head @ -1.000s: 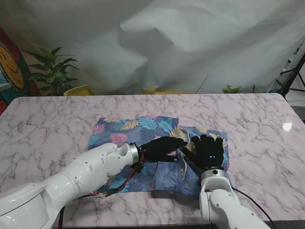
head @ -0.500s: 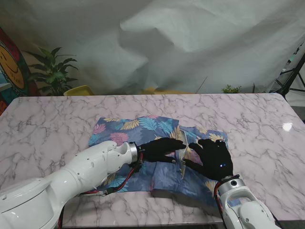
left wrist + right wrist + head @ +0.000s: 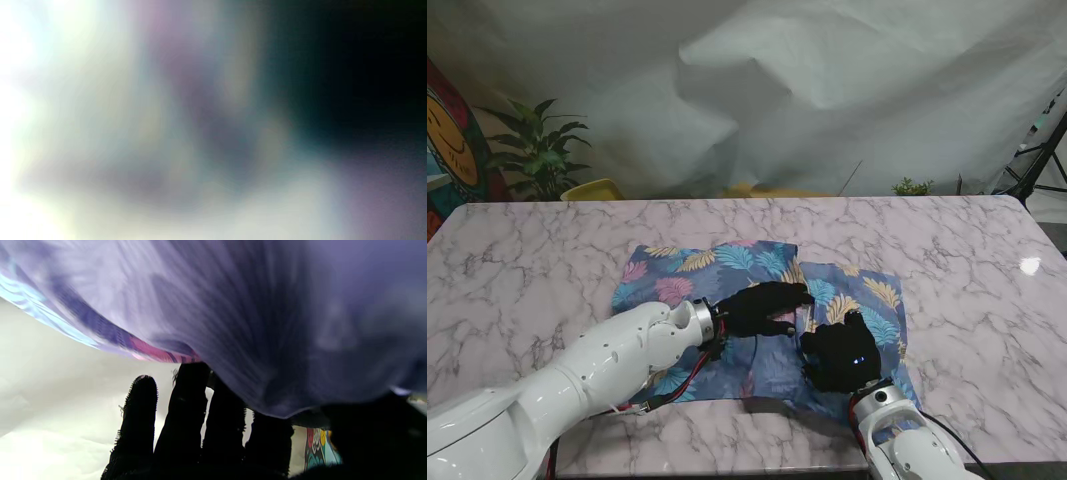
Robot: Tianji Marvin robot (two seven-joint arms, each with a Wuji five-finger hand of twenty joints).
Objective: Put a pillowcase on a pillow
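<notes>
Pillowcase under both hands; left hand open, right hand grip unclear.

I am looking at a white marble worktop with grey veins. A wrinkled white sheet is hanging behind its far edge. A leafy green plant is standing at far left beside a yellow-faced painted board. A black tripod leg is leaning at far right, and a small green sprig is peeking over the far edge.
</notes>
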